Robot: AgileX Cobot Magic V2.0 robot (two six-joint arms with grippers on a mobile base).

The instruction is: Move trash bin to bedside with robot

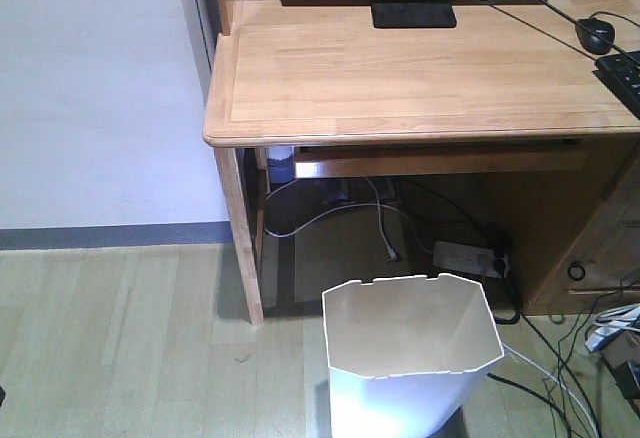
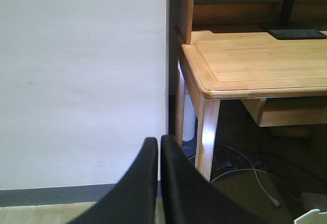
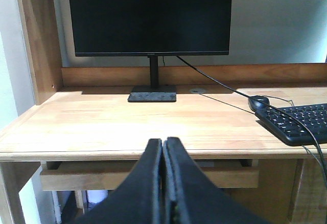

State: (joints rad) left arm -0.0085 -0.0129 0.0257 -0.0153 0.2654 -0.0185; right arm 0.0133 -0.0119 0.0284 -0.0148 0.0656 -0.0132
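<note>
Trash bin (image 1: 395, 398) stands on the floor (image 1: 120, 338) in front of the desk (image 1: 420, 68); my left end effector (image 2: 159, 141) and right end effector (image 3: 163, 142) are both pinched together, empty.

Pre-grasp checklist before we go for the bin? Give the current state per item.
1. Trash bin upright, rim unobstructed: ok.
2. Left gripper open: not ok, shut and empty.
3. Right gripper open: not ok, shut and empty.
4. Gripper at the rim: not ok, both are apart from the bin.
5. Floor around bin free: not ok, power strip and cables lie behind it.
6. Route to bed: cannot tell, no view shows one.
</note>
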